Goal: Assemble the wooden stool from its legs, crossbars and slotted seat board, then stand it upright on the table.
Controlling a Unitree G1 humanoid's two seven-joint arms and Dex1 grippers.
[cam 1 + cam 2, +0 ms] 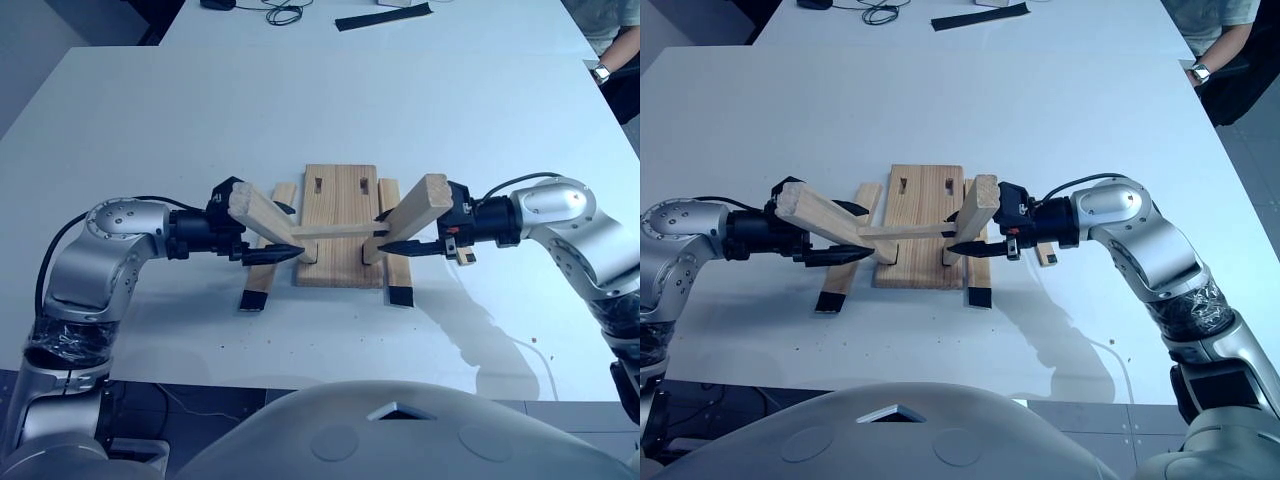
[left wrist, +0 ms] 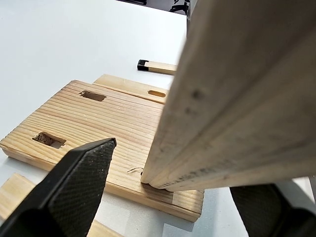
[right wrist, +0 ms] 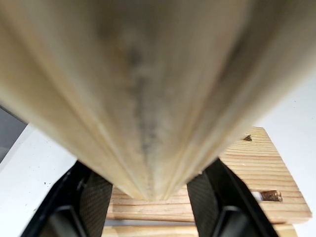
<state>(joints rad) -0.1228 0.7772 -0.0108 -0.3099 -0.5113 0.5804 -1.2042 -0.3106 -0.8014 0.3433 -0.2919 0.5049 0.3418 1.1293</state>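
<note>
Nearest on the white table (image 1: 150,130), lying flat: two spare legs, black tips toward the near edge, one (image 1: 256,288) along the left side of the slotted seat board (image 1: 340,195), the other (image 1: 398,285) along its right side.

Just above the board's near half, leg ends seated in its two near slots: left claw (image 1: 272,251) part open around a tilted left leg (image 1: 262,215), right claw (image 1: 395,241) clamped on a tilted right leg (image 1: 415,208), upper ends splayed outward, lower ends toward the middle. Between them, a thin crossbar (image 1: 335,232) spanning leg to leg; depth of each joint hard to tell.

Beyond, two far slots (image 1: 318,185) in the board, open and unfilled. Farthest off, a black strip (image 1: 383,17) and cables (image 1: 285,12).

Risks, by judgement:
- Could drop the crossbar from one socket if drawn apart even slightly.
- Could bind or crack a joint if pressed together at mismatched tilts.
- Could shove the loose board off line while pressing leg ends down in the slots.
</note>
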